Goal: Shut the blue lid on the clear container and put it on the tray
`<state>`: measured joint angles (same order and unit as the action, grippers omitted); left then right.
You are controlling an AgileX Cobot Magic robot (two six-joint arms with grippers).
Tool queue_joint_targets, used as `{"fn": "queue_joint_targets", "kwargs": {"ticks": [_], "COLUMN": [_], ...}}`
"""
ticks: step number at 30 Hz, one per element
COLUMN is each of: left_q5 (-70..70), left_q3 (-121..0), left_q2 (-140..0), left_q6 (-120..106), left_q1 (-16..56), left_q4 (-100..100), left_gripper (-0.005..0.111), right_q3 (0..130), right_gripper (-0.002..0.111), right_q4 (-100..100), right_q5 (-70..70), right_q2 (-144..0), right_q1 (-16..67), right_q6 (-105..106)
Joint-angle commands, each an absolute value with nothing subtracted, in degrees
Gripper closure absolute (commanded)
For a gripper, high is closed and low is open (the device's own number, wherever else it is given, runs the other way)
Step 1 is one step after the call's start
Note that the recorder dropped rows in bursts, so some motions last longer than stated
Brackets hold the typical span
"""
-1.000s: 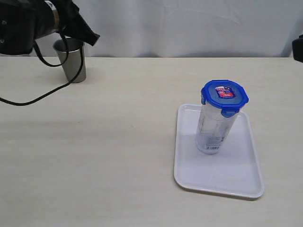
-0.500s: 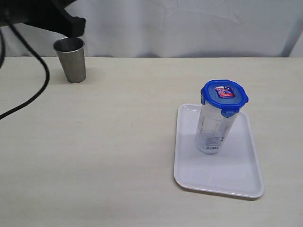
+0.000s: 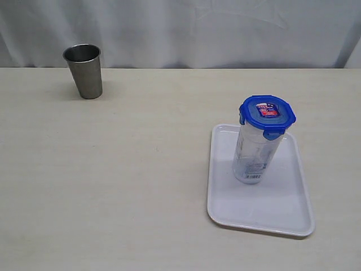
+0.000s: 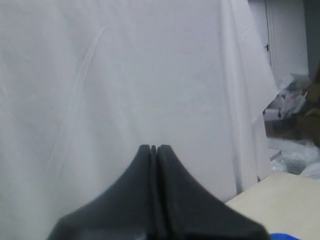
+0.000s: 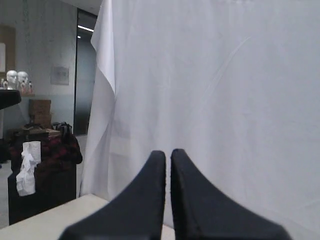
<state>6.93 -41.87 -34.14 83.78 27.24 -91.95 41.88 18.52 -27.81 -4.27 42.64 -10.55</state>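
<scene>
The clear container (image 3: pixel 252 155) stands upright on the white tray (image 3: pixel 287 209) at the right of the table, with the blue lid (image 3: pixel 267 114) sitting on its top. Neither arm shows in the exterior view. My left gripper (image 4: pixel 153 148) is shut with nothing between its black fingers, facing the white curtain; a sliver of blue (image 4: pixel 285 236) shows at the corner of that view. My right gripper (image 5: pixel 168 153) is likewise shut on nothing, raised above the table edge and pointing at the curtain.
A steel cup (image 3: pixel 84 70) stands at the back left of the beige table (image 3: pixel 113 169). A white curtain (image 3: pixel 214 28) hangs behind the table. Past the curtain edge, room clutter (image 5: pixel 40 150) shows in the right wrist view.
The left arm, which hung over the steel cup at the back left, has pulled up and out of the exterior view. The container, lid and tray have not moved.
</scene>
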Motion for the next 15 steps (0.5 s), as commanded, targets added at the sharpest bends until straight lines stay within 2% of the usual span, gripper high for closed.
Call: {"fn": "queue_joint_targets", "kwargs": {"ticks": [1,15], "left_q5": [9.3,11.5], "left_q3": [-39.6,-37.2], "left_q2": [-26.5,-12.9], "left_q6": [84.3,84.3], "left_q1": [27.4,27.4], "left_q4": [-91.2,-91.4], "left_gripper": [0.107,0.107], "right_q3": [39.9,39.3], "right_gripper": [0.104,0.104], "right_q4": [18.4,18.4], "right_q5": [-26.9,-30.6], "right_q2": [0.0,0.0], "right_q1": [42.5,42.5], "right_q6": [-10.8,-10.8]}}
